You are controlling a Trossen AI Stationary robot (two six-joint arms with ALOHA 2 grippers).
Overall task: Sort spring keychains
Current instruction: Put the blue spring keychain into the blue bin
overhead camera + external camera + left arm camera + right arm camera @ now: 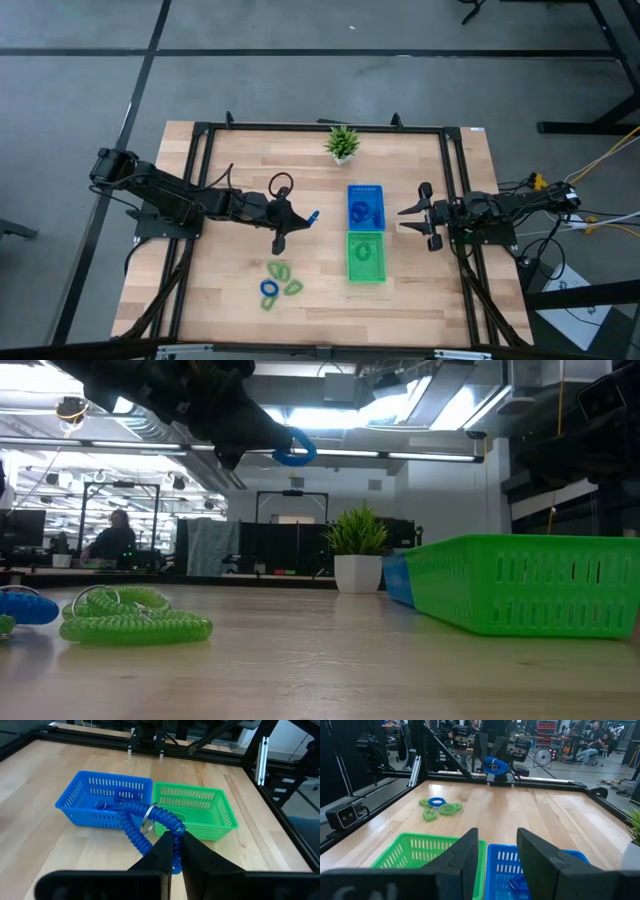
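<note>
My left gripper (303,217) hangs above the table's middle, left of the trays, shut on a blue spring keychain (145,822) with a metal ring. The low view shows that keychain (293,452) high above the tabletop. Near the front edge, three light green spring keychains (279,271) and a blue one (268,290) lie flat on the wood. A blue tray (365,205) holds blue keychains, and the green tray (366,256) in front of it holds a green one. My right gripper (497,852) waits open at the right, by the trays. My left gripper pinches the blue keychain's coil (172,831) between its two fingers, at the part of the loop nearest them. The fingers come from the table's left, slanting slightly down. The rest of the loop sticks out ahead of the fingertips, lifted clear of the table.
A small potted plant (342,145) stands at the table's far edge, behind the blue tray. A black frame (200,180) runs along the table's sides. Bare wood lies between the loose keychains and the trays. People sit at desks in the room beyond.
</note>
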